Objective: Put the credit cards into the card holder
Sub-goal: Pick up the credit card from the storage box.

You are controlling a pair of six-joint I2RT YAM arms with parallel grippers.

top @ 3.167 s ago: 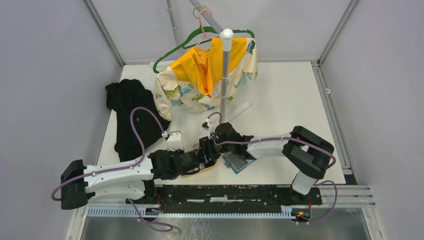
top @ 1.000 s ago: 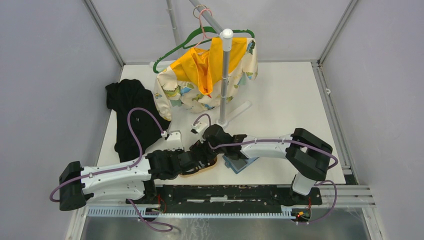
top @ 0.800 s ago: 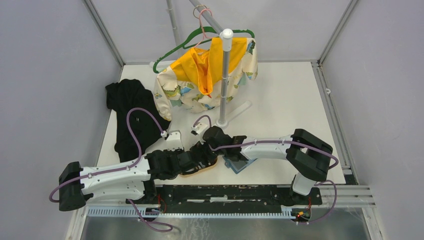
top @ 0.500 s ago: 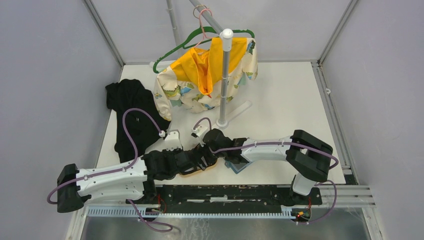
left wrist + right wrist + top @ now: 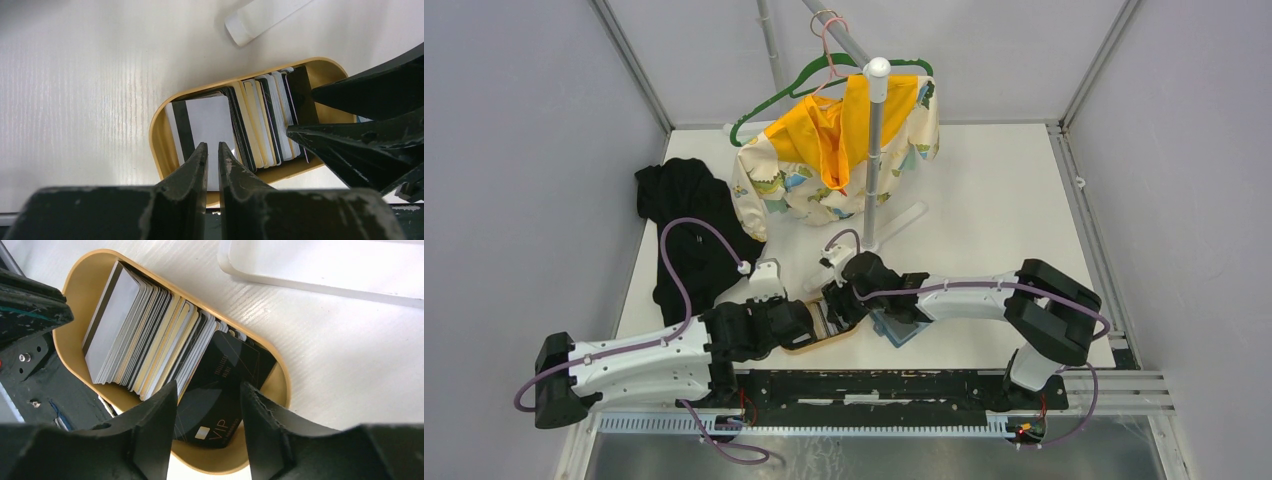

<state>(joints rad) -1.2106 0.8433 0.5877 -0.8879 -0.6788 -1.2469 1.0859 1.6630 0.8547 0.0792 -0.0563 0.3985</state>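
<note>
Your credit cards (image 5: 145,345) stand packed in the tan oval tray (image 5: 80,285) by the table's near edge, midway along it. Your right gripper (image 5: 208,386) has its fingers about half apart, one on each side of the black card (image 5: 220,375) at the stack's end; you cannot tell whether they pinch it. Your left gripper (image 5: 212,146) shows only a thin slit, nothing visible in it, over the tray's other end. The card holder (image 5: 904,332) lies just right of the tray, partly under your right arm.
</note>
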